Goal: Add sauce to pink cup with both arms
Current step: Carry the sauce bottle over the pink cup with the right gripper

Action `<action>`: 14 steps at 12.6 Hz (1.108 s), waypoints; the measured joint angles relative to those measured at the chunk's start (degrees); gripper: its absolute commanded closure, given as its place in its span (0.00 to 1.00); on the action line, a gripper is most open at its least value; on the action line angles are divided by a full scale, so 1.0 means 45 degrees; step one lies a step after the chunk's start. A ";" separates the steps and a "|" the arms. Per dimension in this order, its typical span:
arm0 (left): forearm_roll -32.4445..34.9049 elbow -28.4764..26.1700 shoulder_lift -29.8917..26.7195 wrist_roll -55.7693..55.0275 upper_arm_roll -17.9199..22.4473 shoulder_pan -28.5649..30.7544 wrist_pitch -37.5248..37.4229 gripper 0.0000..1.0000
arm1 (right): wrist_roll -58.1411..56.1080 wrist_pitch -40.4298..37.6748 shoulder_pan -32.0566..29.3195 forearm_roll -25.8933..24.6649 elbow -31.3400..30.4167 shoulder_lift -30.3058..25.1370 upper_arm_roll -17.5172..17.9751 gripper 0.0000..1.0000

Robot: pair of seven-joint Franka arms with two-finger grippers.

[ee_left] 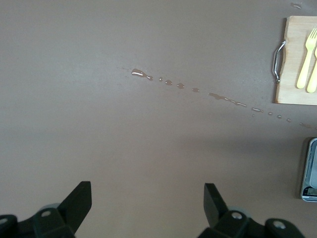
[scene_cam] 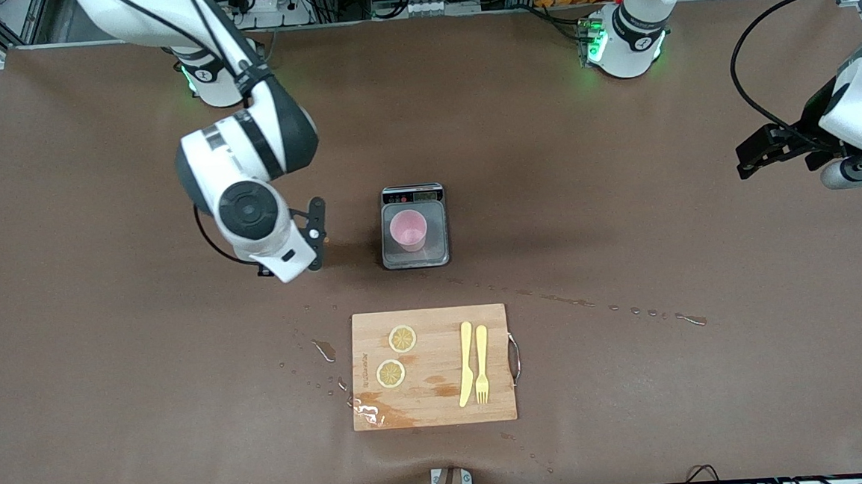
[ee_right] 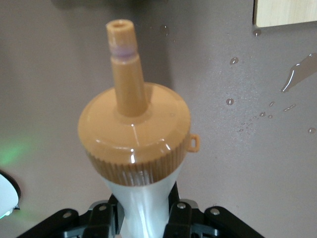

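The pink cup [scene_cam: 408, 230] stands upright on a small scale [scene_cam: 416, 256] in the middle of the table. My right gripper [ee_right: 146, 210] is shut on the sauce bottle [ee_right: 141, 198], gripping its whitish neck just below the orange cap [ee_right: 133, 131]; the nozzle [ee_right: 123, 59] points away from the hand. In the front view the right gripper [scene_cam: 311, 238] hangs beside the scale, toward the right arm's end, and the bottle is hidden by the hand. My left gripper [ee_left: 147, 198] is open and empty, high over the table at the left arm's end [scene_cam: 751, 156].
A wooden cutting board [scene_cam: 433, 406] with two lemon slices [scene_cam: 402, 339], a yellow knife [scene_cam: 466, 363] and a fork [scene_cam: 482, 362] lies nearer the camera than the scale. Liquid drops [scene_cam: 690, 320] trail over the brown mat. The scale's edge [ee_left: 309, 171] shows in the left wrist view.
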 measured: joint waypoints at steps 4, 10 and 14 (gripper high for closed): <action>0.0000 -0.0007 0.0000 0.0000 0.0006 0.0004 0.0000 0.00 | 0.1205 -0.0030 0.1067 -0.1075 -0.0016 0.0273 0.0006 1.00; 0.0000 -0.0043 0.0000 0.0000 0.0030 0.0012 0.0000 0.00 | 0.1668 -0.1143 0.2303 -0.2065 0.1580 0.1664 -0.0002 1.00; 0.0000 -0.0077 0.0000 0.0000 0.0030 0.0013 0.0000 0.00 | 0.1895 -0.1456 0.2628 -0.2545 0.1850 0.1968 -0.0004 1.00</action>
